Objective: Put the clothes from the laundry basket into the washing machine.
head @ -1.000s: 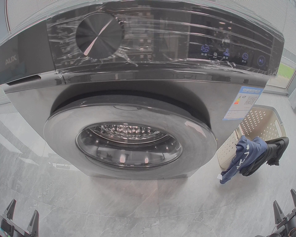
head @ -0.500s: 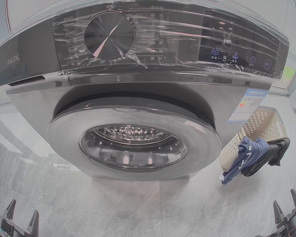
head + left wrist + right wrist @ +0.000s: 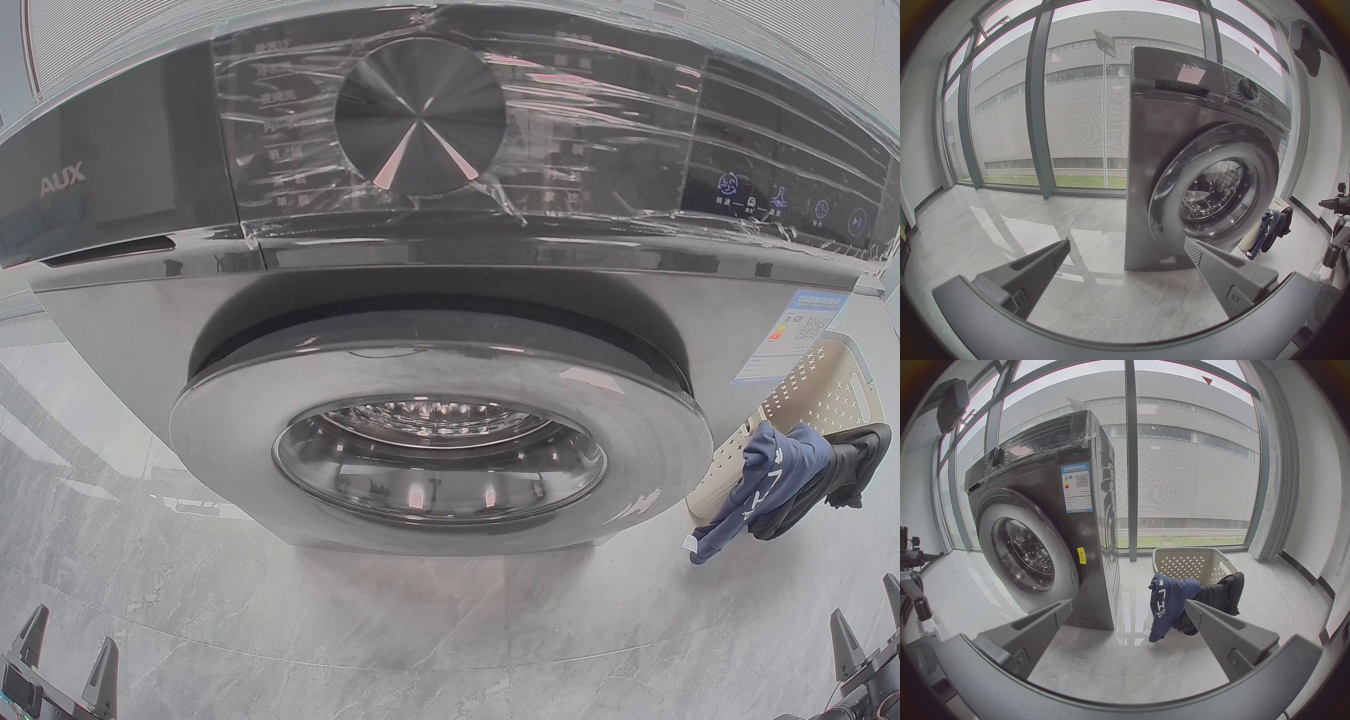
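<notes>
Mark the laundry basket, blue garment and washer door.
laundry basket (image 3: 1193, 566): right wrist view, perforated back wall.
blue garment (image 3: 1168, 599): right wrist view, middle of the cloth draped over the rim.
washer door (image 3: 441, 459): head view, centre of the glass.

A dark grey front-loading washing machine (image 3: 441, 309) stands on the floor, its round door (image 3: 234, 403) shut, the steel drum visible through the glass. Just beside it, to the robot's right, sits a cream perforated laundry basket (image 3: 830, 384). A navy blue garment (image 3: 764, 478) and a black garment (image 3: 858, 459) hang over its near rim.
</notes>
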Motion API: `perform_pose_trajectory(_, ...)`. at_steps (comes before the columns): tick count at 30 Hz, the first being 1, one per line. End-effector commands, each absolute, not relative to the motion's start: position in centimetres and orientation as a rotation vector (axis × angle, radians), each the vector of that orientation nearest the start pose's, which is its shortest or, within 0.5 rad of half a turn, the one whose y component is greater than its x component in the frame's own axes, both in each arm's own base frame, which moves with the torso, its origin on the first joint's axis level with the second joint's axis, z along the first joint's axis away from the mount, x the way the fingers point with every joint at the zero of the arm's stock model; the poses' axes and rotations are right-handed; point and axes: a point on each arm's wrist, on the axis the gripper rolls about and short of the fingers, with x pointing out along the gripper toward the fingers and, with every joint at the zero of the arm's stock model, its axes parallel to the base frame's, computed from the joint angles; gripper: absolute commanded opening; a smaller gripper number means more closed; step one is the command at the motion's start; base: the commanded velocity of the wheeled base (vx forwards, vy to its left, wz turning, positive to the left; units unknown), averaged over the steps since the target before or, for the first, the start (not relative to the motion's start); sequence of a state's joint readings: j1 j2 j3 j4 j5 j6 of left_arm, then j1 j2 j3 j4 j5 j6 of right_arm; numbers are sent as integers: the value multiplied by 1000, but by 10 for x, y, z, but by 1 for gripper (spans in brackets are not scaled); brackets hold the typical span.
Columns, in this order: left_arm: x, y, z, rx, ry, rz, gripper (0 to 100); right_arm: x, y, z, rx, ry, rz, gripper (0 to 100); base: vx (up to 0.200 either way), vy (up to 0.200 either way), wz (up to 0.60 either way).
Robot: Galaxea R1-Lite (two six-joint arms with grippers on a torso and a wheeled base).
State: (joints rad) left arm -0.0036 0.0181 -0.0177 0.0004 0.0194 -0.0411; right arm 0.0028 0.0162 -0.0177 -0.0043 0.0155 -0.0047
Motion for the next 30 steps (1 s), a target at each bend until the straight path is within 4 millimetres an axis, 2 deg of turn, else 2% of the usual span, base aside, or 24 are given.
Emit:
perform_pose_trajectory(1, -23, 1, 76, -41, 3, 17, 100, -23, 0, 76, -9, -5, 20, 100, 0, 0, 0)
perform_pose_trajectory(17, -23, 1, 76, -41, 3, 17, 100, -23, 0, 76, -14, -5, 14, 100, 0, 0, 0)
perform_pose_trajectory(20, -23, 1, 76, -41, 4, 17, 100, -23, 0, 76, -14, -5, 14, 100, 200, 0, 0)
perform_pose_trajectory(26, -23, 1, 76, -41, 3, 17, 100, -23, 0, 76, -12, -9, 23, 100, 0, 0, 0)
perform_pose_trajectory(30, -23, 1, 76, -41, 3, 17, 100, -30, 0, 119, -7, -126, 33, 100, 0, 0, 0)
